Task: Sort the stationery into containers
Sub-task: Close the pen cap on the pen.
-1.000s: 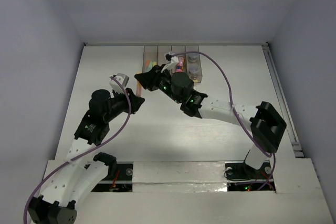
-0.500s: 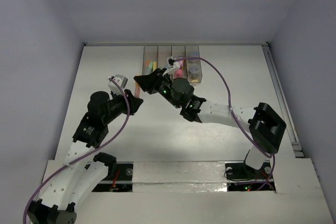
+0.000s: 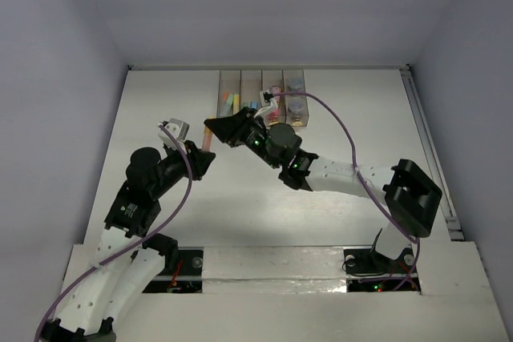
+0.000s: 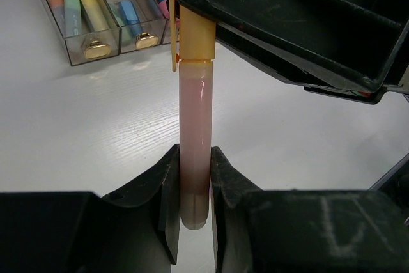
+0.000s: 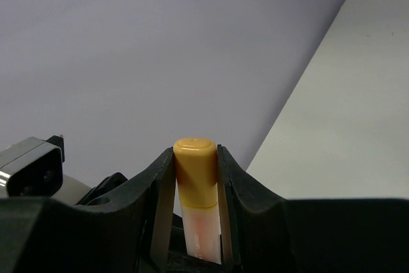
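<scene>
The two arms angle in toward each other so that their grippers meet tip to tip. The left arm [image 3: 120, 214] folds at the elbow. Its left gripper [image 4: 195, 177] is clamped on the near end of a marker [image 4: 195, 119], which sticks straight out ahead of the fingers. The right arm [image 3: 345, 175] stretches across (forearm low, wrist turned inward). The right gripper [image 5: 197, 174] pinches the capped far end of the same marker between both pads.
</scene>
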Controlling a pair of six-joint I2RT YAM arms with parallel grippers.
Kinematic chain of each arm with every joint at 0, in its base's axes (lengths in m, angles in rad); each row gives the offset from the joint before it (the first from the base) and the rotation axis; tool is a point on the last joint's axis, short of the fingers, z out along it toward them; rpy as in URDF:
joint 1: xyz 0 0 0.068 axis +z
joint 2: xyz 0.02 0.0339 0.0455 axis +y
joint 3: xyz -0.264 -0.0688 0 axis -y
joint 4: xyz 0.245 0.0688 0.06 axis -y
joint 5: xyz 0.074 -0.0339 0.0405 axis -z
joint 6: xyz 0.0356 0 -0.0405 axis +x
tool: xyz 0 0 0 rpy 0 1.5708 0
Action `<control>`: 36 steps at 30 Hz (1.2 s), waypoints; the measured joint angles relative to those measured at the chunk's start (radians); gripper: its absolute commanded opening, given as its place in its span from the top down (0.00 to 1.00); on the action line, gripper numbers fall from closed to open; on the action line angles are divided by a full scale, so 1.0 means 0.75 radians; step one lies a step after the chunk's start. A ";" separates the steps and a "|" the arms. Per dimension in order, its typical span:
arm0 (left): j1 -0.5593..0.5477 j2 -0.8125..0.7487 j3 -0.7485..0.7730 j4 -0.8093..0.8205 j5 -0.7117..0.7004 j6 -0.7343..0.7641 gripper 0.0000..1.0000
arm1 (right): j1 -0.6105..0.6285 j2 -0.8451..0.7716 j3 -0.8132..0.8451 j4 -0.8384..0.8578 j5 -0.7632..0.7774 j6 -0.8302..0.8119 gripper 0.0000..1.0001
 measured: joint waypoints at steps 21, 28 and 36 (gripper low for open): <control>-0.004 -0.017 -0.001 -0.215 0.022 0.008 1.00 | 0.140 -0.006 -0.048 -0.086 0.203 -0.119 1.00; -0.004 -0.017 -0.002 -0.336 0.039 0.020 1.00 | 0.193 0.006 -0.117 -0.040 0.282 -0.110 1.00; 0.003 -0.034 -0.002 -0.406 0.054 0.040 1.00 | 0.219 0.010 -0.169 -0.004 0.316 -0.058 1.00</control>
